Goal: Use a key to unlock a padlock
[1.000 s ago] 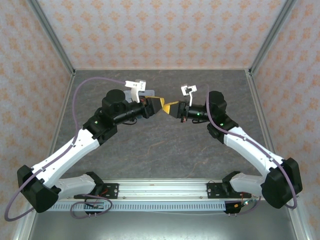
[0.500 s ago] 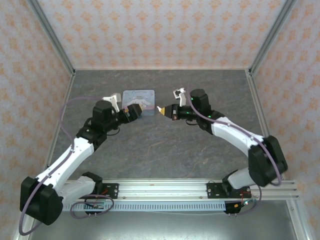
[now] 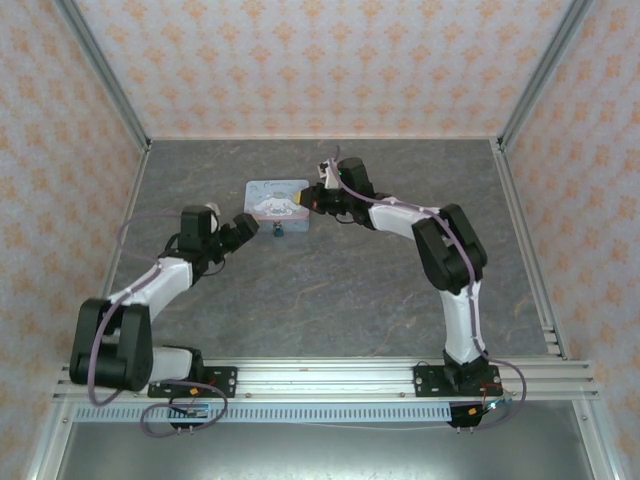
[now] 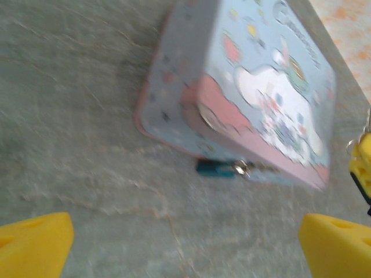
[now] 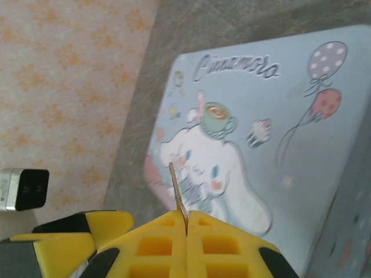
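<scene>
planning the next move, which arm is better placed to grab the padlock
Left. The left gripper is open and faces the padlock by the tin; the right gripper is shut on the key, over the tin.

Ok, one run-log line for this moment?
left gripper open, facing padlock | right gripper shut on key, by cartoon tin | padlock at tin's edge, key not inserted

padlock (image 4: 215, 168) before tin (image 3: 270, 190), left gripper (image 3: 247, 226) leftward, key (image 5: 176, 191) in right gripper (image 3: 309, 200) rightward
</scene>
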Motion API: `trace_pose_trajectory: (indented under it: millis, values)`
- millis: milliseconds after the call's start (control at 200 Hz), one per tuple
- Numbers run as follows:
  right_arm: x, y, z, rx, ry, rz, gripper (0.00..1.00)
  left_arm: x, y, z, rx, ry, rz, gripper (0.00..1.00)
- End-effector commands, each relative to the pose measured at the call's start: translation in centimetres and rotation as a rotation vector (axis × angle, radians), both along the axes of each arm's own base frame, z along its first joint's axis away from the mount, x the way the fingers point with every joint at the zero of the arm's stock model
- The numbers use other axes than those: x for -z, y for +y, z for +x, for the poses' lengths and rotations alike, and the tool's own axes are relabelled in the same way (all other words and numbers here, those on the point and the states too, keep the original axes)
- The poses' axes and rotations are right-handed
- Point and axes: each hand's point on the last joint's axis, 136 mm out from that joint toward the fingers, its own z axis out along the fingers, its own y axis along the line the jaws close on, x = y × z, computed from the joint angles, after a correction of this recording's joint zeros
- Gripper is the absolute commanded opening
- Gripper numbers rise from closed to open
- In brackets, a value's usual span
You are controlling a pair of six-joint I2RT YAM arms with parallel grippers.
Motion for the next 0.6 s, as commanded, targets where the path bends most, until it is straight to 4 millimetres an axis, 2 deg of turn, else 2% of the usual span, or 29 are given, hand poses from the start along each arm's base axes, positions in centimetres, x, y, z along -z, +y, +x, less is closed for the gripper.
trace_pose_trajectory:
  millis: [0,165,300,520,595]
  values:
    - [0.6,0.5,1.6,0.015,0.018,-0.007,0.00,-1.5,0.4,4.0,0.020,-0.077,-0.001,1.00]
    - [2.6,0.1,1.4,0.016,0.049,-0.068,0.00,-0.6,0.5,7.3,0.022,-0.072,0.000,1.00]
    - [4.1,-0.6,0.5,0.003,0.081,-0.128,0.00,0.5,0.5,8.1,0.017,-0.047,-0.002,0.99]
    - [5.7,-2.1,-1.2,-0.017,0.116,-0.226,0.00,3.9,-0.3,6.9,0.050,0.057,0.000,0.72]
    - [5.9,-2.6,-1.7,-0.017,0.122,-0.245,0.00,4.9,-1.0,6.2,0.074,0.088,0.007,0.67]
